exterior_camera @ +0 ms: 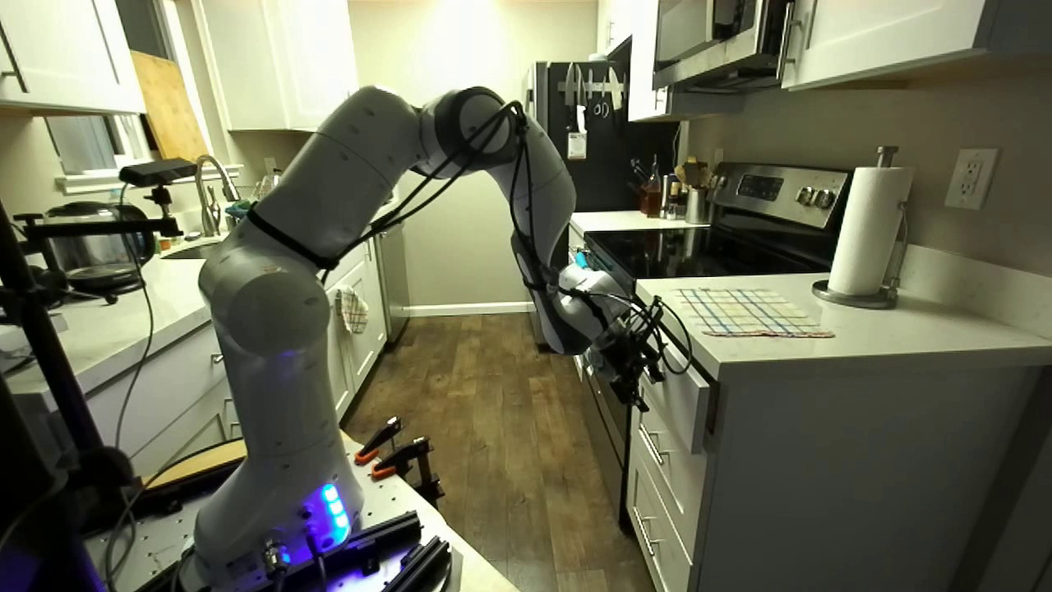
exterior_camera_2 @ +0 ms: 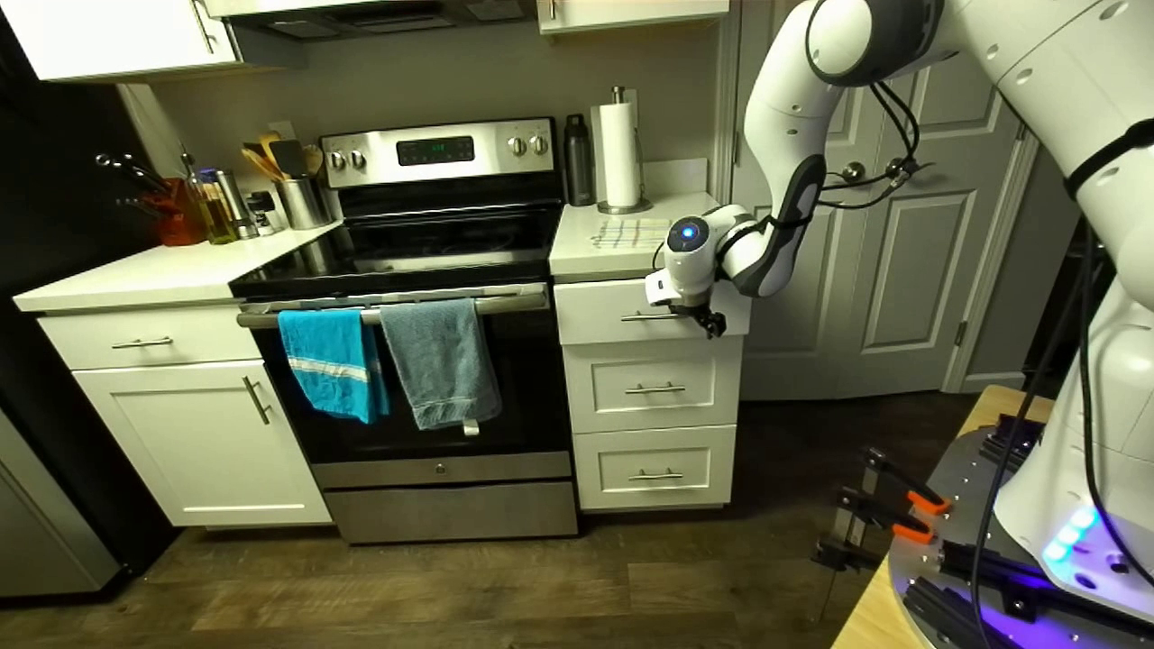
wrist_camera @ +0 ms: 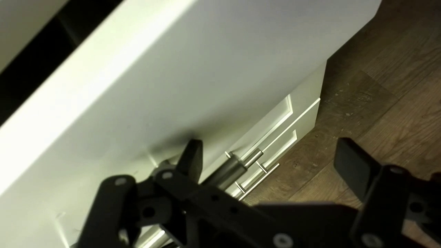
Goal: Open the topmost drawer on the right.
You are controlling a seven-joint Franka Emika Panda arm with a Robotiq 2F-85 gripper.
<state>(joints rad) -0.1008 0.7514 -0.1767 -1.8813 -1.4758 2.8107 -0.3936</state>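
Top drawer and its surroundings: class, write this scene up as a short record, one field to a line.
Top drawer: pulled partway out
Tool: open, at the drawer's handle; contact unclear
Middle drawer: shut
Bottom drawer: shut
Counter: cloth lying flat, paper roll upright
Oven rail: blue towel and grey towel hanging

Both exterior views on arm (exterior_camera: 337,181) and top drawer (exterior_camera_2: 597,313), wrist view close, downward
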